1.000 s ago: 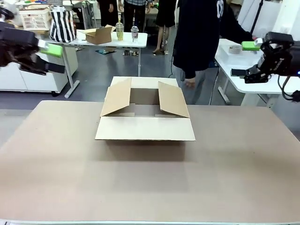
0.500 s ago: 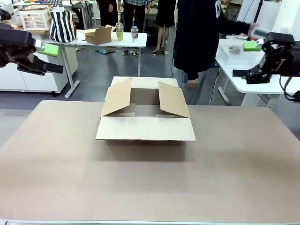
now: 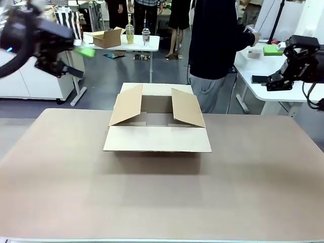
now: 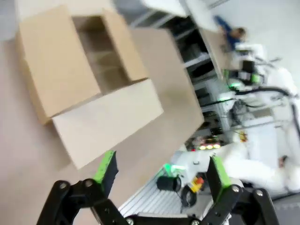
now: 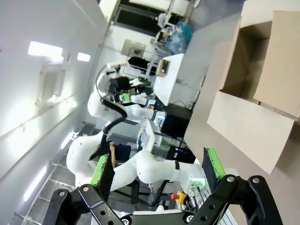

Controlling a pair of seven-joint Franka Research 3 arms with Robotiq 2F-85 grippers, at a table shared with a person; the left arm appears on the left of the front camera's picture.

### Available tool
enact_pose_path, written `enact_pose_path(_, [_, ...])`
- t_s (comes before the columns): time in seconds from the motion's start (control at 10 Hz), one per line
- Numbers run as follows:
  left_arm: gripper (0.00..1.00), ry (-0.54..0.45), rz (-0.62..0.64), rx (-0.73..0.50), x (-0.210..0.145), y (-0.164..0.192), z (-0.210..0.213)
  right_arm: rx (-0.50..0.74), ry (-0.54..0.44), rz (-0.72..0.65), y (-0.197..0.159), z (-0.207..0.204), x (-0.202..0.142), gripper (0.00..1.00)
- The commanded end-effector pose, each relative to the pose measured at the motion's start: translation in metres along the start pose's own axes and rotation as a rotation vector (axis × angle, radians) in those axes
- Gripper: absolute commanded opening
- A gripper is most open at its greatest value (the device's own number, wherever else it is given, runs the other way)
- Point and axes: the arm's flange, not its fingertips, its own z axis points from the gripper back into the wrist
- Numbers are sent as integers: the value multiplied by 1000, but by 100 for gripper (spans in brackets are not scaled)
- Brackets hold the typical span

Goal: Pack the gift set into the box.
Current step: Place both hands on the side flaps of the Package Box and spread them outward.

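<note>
Both the left gripper [image 4: 161,168] and the right gripper [image 5: 157,168] are wide open and empty, hanging at about 10 and 2 o'clock from the box [image 3: 157,139], which sits in the middle of the table [image 3: 61,177] with its flaps open. It looks light, stiff and too wide to clamp across, so I would take one wall's upper edge; its plain cardboard carries no writing I can read.
</note>
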Motion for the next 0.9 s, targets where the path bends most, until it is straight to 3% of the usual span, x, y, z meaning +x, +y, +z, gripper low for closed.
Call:
enact_pose_path(0.0, [100, 235, 137, 180, 77, -12, -33, 22, -14, 23, 2, -2, 4, 100])
enact_pose_path(0.4, [100, 363, 221, 580, 147, 9, -145, 22, -14, 23, 2, -2, 4, 100])
enact_pose_path(0.8, [100, 420, 148, 800, 174, 42, -244, 22, -14, 23, 2, -2, 4, 100])
